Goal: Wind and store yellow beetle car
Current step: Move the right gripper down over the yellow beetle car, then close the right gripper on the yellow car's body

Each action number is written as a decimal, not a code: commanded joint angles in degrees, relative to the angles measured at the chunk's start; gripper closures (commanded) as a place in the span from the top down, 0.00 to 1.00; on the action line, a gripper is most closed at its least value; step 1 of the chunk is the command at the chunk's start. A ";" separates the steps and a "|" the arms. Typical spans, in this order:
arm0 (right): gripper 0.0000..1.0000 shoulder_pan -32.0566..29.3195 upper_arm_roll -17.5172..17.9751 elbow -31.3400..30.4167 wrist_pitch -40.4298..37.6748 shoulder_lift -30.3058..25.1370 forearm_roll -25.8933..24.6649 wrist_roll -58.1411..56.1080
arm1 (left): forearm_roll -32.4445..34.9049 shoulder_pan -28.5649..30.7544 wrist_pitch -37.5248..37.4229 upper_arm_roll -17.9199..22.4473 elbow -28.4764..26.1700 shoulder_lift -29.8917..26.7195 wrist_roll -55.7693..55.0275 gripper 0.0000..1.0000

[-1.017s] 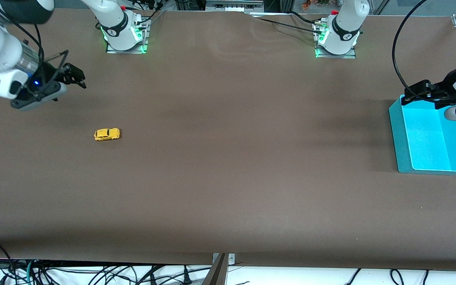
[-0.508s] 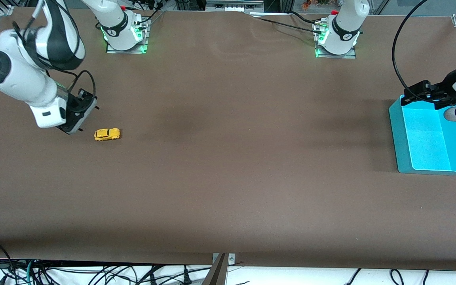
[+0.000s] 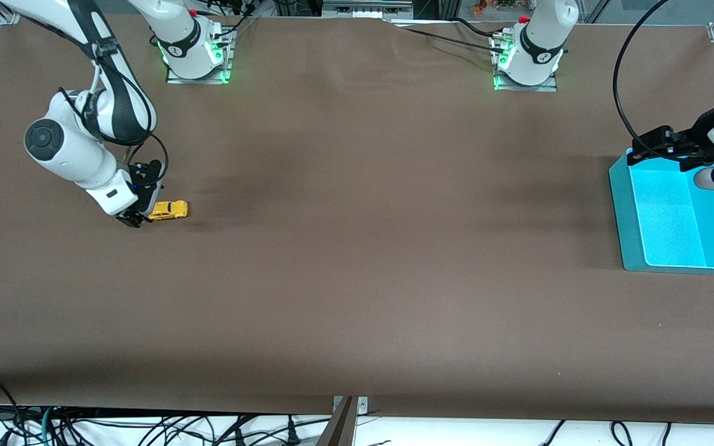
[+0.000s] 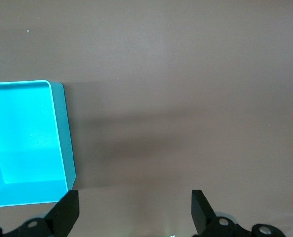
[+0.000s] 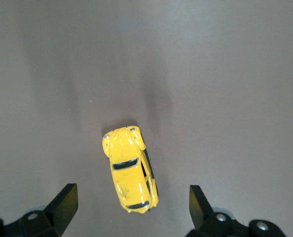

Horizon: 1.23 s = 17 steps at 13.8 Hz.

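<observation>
The yellow beetle car [image 3: 168, 210] stands on its wheels on the brown table near the right arm's end; it also shows in the right wrist view [image 5: 130, 168]. My right gripper [image 3: 140, 217] is coming down above the car, open, with its fingers [image 5: 63, 203] apart and not touching it. The turquoise tray [image 3: 626, 210] lies at the left arm's end. My left gripper [image 3: 670, 145] is open and empty over the tray's edge; the tray also shows in the left wrist view [image 4: 57, 143].
The two arm bases [image 3: 193, 52] stand along the table's edge farthest from the front camera. Black cables [image 3: 626, 93] hang near the left arm. The table's front edge has cables [image 3: 146, 427] below it.
My right arm has swung down and toward the car, from high over the table's end to a little way above it. The car and the left arm have not moved.
</observation>
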 commanded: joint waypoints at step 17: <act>0.00 -1.71 1.20 -4.45 11.80 4.47 -0.35 -6.96 | 1.00 -0.22 -0.42 -0.25 1.79 0.76 -0.12 1.00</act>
